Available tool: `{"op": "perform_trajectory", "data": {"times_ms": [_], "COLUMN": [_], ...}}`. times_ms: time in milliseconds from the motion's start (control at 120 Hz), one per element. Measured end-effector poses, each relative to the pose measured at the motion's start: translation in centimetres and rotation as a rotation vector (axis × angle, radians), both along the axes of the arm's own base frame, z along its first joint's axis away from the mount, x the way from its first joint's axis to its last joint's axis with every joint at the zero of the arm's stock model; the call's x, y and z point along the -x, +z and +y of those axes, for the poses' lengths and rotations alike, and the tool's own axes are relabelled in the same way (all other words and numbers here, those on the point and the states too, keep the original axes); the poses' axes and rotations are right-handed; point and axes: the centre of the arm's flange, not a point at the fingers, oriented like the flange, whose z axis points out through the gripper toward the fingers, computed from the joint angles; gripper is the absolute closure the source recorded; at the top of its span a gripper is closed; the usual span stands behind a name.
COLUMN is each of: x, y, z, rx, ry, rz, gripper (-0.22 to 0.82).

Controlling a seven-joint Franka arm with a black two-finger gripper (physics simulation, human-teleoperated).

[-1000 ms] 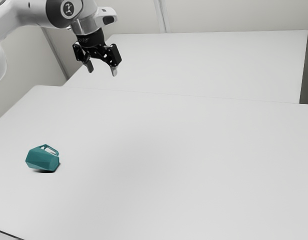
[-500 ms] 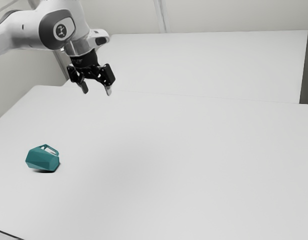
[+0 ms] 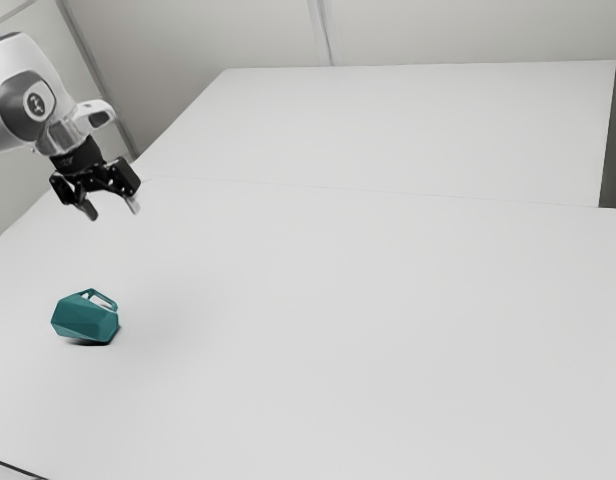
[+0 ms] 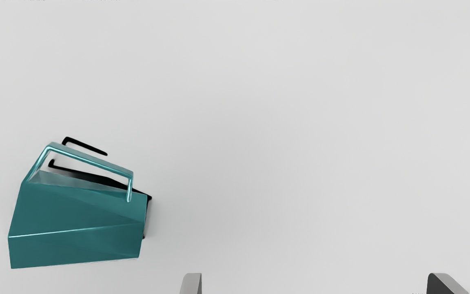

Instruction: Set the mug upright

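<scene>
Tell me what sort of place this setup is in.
Probably a bare, simulated test room rather than a home: a plain white table, pale blank walls, and a robot arm above a single teal mug on its side.

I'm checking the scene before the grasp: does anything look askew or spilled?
Yes: the teal mug lies on its side on the table, not upright. I see no spill.

Gripper [image 3: 113, 212] points down, fingers [image 4: 192, 284] wide apart; arm [image 3: 28, 100] at exterior view's left
</scene>
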Motion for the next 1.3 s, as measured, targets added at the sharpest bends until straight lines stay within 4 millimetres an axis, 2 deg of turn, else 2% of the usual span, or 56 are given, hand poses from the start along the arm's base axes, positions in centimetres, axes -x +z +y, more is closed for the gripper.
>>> {"op": "perform_trajectory", "data": {"times_ms": [108,267,567,717,1050,1300], "x": [1.0,2.9,7.5,8.6,7.9,7.5], "y": [-0.8,-2.0,-6.9,-10.2,-15.7,-18.0], "z": [2.8,8.1,18.7,23.0,27.2,28.2], "rx": [0.027,0.065,0.145,0.188,0.255,0.329], "ry": [-0.037,-0.099,-0.183,-0.222,-0.343,-0.376], "rz": [-0.016,-0.048,-0.087,-0.113,-0.166,-0.240], "gripper": [0.00,0.00,0.00,0.00,0.00,0.00]}}
